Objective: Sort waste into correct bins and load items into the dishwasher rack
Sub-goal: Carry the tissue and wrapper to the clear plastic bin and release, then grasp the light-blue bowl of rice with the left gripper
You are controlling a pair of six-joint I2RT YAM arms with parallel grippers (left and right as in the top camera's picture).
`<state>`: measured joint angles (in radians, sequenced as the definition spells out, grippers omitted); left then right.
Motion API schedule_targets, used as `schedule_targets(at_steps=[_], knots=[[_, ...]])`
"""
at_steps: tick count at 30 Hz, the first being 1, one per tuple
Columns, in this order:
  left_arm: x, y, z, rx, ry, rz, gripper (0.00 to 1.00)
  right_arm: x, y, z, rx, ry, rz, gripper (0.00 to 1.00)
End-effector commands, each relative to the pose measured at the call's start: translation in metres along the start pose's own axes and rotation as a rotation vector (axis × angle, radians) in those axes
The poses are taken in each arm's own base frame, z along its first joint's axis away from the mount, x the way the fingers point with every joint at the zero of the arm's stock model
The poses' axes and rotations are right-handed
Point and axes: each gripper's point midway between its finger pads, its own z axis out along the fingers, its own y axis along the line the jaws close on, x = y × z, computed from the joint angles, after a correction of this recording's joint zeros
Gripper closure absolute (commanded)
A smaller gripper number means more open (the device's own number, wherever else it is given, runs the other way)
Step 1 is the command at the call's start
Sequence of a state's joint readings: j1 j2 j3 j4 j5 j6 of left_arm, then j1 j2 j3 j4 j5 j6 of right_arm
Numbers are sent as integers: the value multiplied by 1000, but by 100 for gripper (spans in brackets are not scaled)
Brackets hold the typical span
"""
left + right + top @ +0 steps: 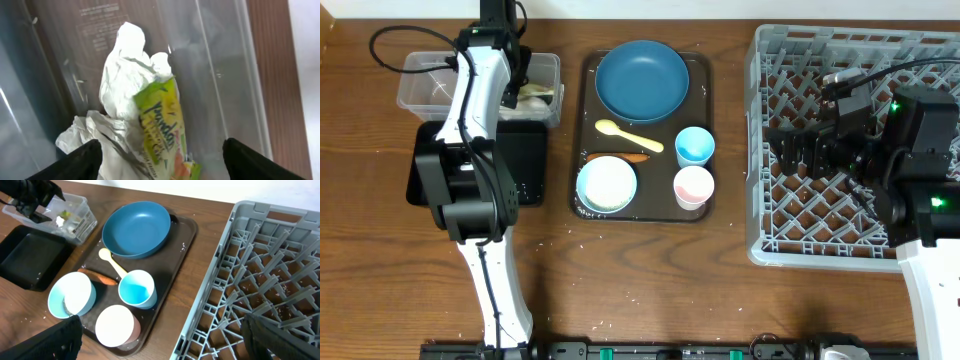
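Left gripper: fingers spread wide, holding nothing. The paper lies in the clear tub, between the fingertips and just ahead of them. Its wrapper (yellow-green, printed) has its long axis nearly up-down in the wrist view, upper end leaning left.

Right gripper: fingers wide, empty, above the rack.

Count on the brown tray:
- two bowls: dark blue bowl, light blue bowl
- two cups: blue cup, pink cup
- one spoon
- one carrot stick

One black tray sits beside the tub.
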<state>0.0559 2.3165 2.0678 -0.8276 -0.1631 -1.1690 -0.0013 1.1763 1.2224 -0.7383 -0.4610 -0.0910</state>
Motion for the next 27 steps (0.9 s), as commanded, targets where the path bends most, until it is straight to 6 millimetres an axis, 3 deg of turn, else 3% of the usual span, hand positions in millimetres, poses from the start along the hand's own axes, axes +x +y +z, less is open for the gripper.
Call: schedule_targets(at_steps=[1, 2, 6, 10, 13, 19, 27], knots=[[-20, -18, -52, 99, -43, 25, 20, -7, 10, -1, -29, -13, -11, 1], [-26, -24, -76, 142, -61, 52, 20, -7, 10, -1, -29, -13, -12, 1], [-29, -35, -133, 236, -90, 235, 20, -7, 10, -1, -29, -13, -12, 1], [11, -34, -184, 342, 19, 592, 20, -7, 10, -1, -29, -13, -12, 1], [53, -22, -205, 382, 143, 785, 20, -7, 10, -1, -29, -14, -12, 1], [134, 38, -196, 209, 363, 1141, 21, -7, 10, -1, -29, -15, -13, 1], [216, 95, -146, 90, 513, 1313, 23, -7, 10, -1, -29, -15, -13, 1]])
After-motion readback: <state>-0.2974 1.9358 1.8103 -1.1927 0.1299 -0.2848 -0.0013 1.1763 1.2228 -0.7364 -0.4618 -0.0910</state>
